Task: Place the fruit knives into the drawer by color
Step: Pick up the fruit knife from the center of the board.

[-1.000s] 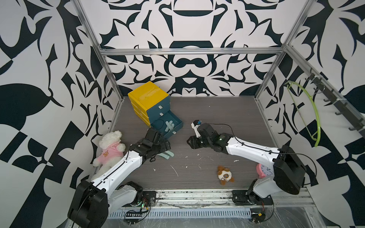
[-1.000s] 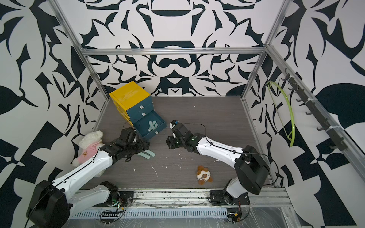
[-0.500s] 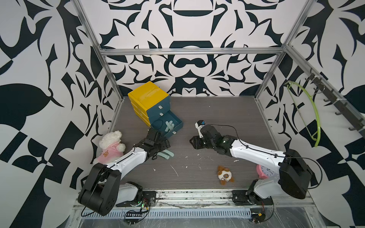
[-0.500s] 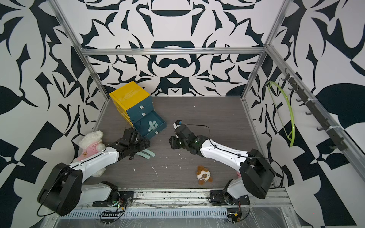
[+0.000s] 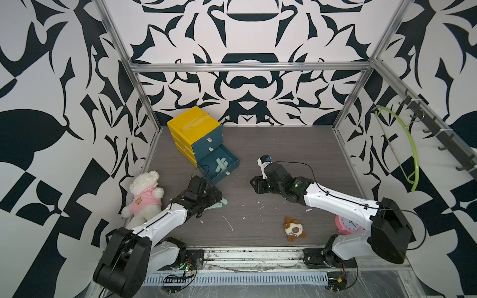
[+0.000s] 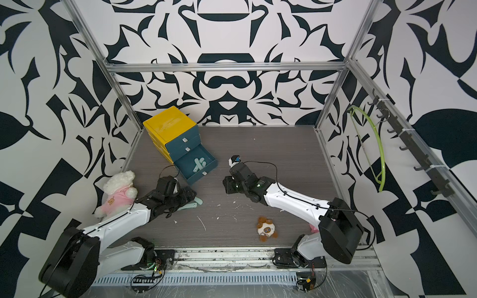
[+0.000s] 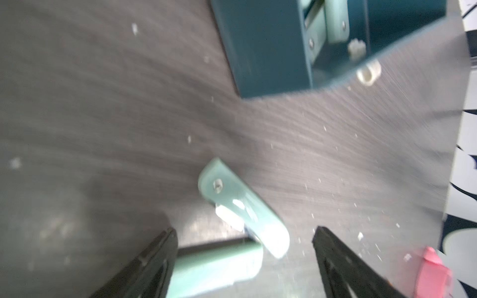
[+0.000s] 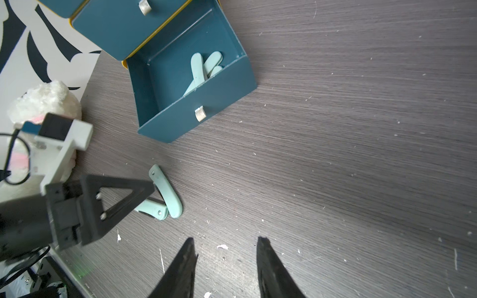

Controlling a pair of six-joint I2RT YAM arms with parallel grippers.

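Two items at the front of the bench (image 5: 296, 154): a small brown plush toy (image 5: 294, 228) lying on the bare surface, and a pink alarm clock (image 5: 347, 224) partly hidden behind the right arm.

One white plush bear (image 5: 144, 196) in a pink top, at the left edge beside the left arm.

Left tool (image 7: 244, 232): fingers spread wide, low over the bench, gripping nothing.

Pair of mint fruit knives (image 8: 166, 192): lying on the bench at the left tool's tips. The two touch at one end in a V, and one reaches between the spread fingers.

Right tool (image 8: 225, 241): fingers parted with nothing between them, held above bare bench, well apart from the pair.

Bottom drawer (image 8: 227, 82): pulled open, just beyond the pair.

Stored knives (image 8: 198, 69): about three, mint, lying crossed inside the drawer near its front wall.

Cabinet (image 5: 193, 123): yellow shell with teal fronts, two upper drawers shut, at the rear left.

Green hanger (image 5: 402, 144): on the hook rail of the right wall.
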